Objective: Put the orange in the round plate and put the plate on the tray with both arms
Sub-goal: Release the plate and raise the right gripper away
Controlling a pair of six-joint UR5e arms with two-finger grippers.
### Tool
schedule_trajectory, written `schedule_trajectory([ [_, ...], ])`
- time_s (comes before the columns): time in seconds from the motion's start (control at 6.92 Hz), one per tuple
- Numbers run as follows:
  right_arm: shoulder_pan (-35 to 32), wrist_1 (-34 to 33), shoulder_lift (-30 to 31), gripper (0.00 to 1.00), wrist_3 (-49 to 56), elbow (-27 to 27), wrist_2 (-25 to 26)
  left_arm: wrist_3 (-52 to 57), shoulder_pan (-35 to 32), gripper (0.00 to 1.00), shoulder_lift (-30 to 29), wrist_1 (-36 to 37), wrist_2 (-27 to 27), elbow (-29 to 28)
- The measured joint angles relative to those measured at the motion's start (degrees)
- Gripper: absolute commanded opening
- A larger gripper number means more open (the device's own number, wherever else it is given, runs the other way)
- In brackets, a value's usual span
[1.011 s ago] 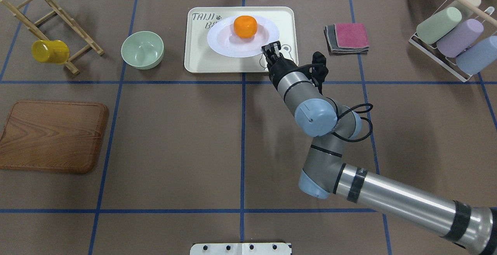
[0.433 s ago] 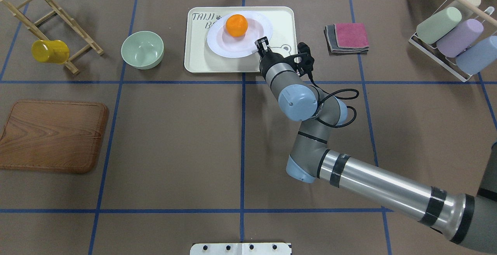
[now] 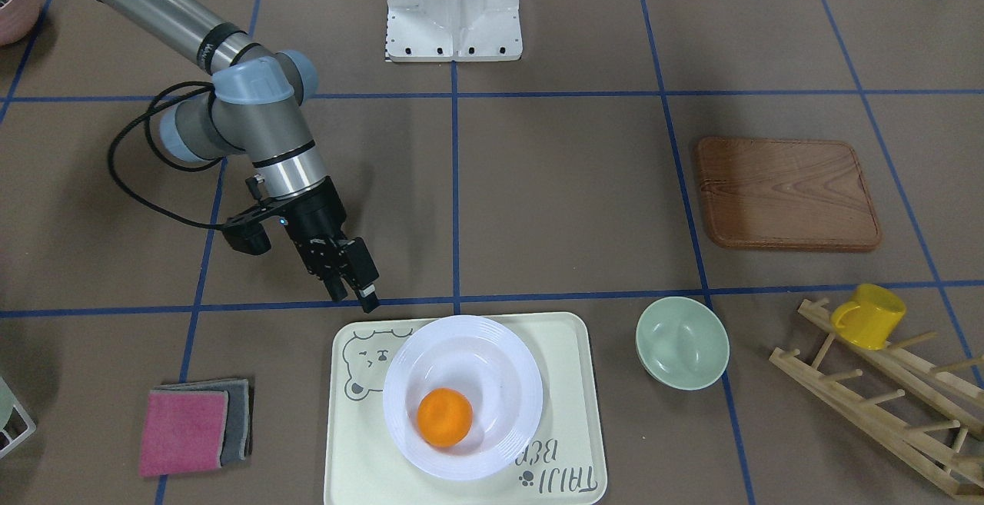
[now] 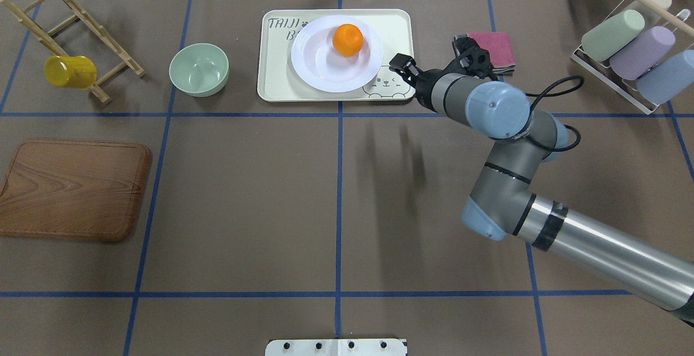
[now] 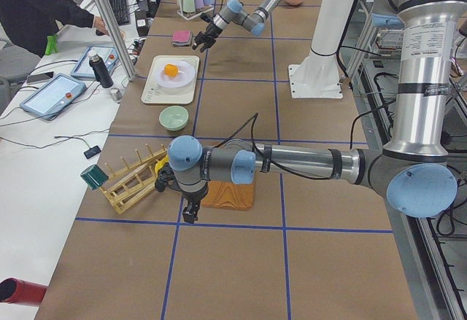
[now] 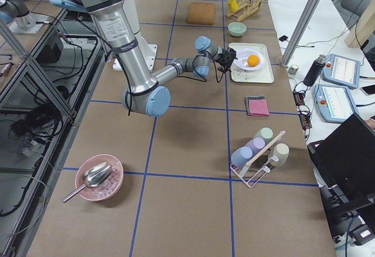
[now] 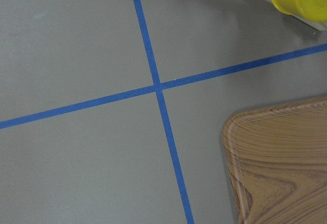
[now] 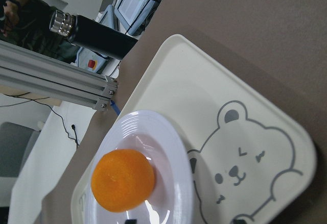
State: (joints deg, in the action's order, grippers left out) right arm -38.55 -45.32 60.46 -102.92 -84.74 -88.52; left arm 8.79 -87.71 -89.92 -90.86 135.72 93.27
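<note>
Brown paper-covered counter (image 4: 244,193) is gridded with blue tape lines (image 4: 339,209). Small bright-orange fruit (image 4: 347,40) is seen in glossy white round plate (image 4: 314,69), set on cream rectangular bear-face tray (image 4: 271,88). Right gripper (image 4: 402,67) is held just beside tray, fingers (image 3: 369,295) apart. Left gripper (image 5: 188,214) fingers: state cannot be told.

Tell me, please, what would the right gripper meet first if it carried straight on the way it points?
Probably the tray at its near corner, with the plate just beyond. The right gripper slants down toward both. Its height is unclear, so it might reach the plate's rim first.
</note>
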Motion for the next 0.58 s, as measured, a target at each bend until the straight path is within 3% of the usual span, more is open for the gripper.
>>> schedule_trajectory([
  [0.29, -11.49, -16.37, 3.73, 1.0, 20.38, -7.63, -17.39, 0.26, -1.12, 0.99, 0.24, 0.98, -0.03, 1.98],
  [0.58, -23.2, -27.16, 8.66, 1.0, 42.45, -11.72, -29.69, 1.14, -2.37, 0.99, 0.36, 3.42, 0.23, 3.89],
])
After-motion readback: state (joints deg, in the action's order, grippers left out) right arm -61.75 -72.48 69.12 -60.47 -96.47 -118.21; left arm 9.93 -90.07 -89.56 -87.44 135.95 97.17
